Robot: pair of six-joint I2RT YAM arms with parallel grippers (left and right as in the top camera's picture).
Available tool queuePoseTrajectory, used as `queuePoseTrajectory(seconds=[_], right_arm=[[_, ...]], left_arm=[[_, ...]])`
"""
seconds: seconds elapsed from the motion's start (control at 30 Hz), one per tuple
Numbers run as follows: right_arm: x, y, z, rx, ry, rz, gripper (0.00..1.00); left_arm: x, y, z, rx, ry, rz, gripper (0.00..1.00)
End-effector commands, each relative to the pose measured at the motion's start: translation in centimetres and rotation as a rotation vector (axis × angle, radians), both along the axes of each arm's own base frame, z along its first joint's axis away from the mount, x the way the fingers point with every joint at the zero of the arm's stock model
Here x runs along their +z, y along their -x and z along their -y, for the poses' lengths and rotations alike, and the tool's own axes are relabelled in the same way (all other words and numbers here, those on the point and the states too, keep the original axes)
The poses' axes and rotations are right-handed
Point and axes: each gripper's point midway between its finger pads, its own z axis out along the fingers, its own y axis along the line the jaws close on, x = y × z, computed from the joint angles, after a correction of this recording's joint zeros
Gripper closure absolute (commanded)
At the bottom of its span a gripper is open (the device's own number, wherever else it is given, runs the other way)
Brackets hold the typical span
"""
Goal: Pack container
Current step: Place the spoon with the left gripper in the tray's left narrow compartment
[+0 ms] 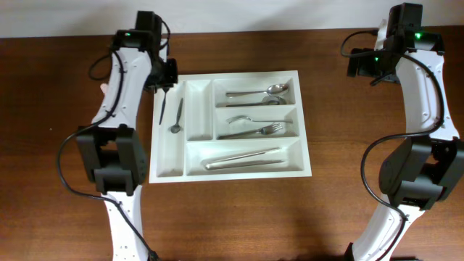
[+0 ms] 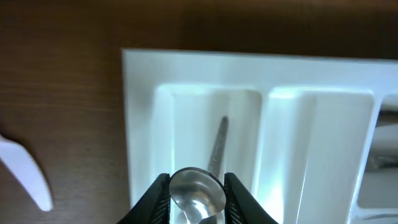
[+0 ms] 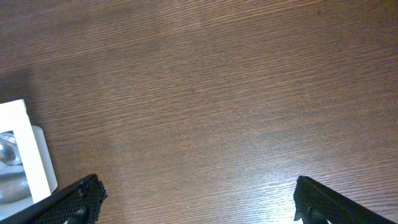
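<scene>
The container (image 1: 168, 168) is a white cutlery tray in the middle of the table. My left gripper (image 1: 167, 83) hangs over its far left corner, shut on the bowl of a small spoon (image 2: 198, 194). In the overhead view that spoon's thin handle (image 1: 163, 109) slants down over the tray's left rim. Another small spoon (image 1: 176, 116) lies in the leftmost narrow compartment, and its textured handle (image 2: 218, 144) shows beyond the held bowl. My right gripper (image 3: 198, 190) is open over bare wood, right of the container (image 3: 25, 146), with nothing between its fingers.
Spoons (image 1: 255, 94) fill the upper long compartment, forks (image 1: 252, 127) the middle one, and knives (image 1: 243, 158) the lower one. The second narrow compartment (image 1: 199, 109) holds nothing. A white plastic piece (image 2: 26, 171) lies on the wood left of the tray.
</scene>
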Motion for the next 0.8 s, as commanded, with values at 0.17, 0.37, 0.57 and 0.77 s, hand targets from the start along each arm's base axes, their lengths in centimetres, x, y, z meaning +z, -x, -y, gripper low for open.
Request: queuePoseTrajectory(seconds=[0.17, 0.37, 0.57, 0.77], right_arm=[[0.8, 0.1, 0.1, -0.01, 0.0, 0.015, 0.01], [0.8, 0.2, 0.1, -0.01, 0.0, 0.015, 0.01], [0.8, 0.1, 0.1, -0.01, 0.0, 0.015, 0.01], [0.8, 0.1, 0.1, -0.01, 0.0, 0.015, 0.01]], left_arm=[[-6.3, 3.5, -0.3, 0.053, -0.036, -0.169, 0.66], [-5.8, 2.8, -0.3, 0.054, -0.031, -0.14, 0.13], [-1.0, -0.4, -1.3, 0.082, -0.009, -0.01, 0.13], [4.1, -3.2, -2.8, 0.113, 0.03, 0.132, 0.14]])
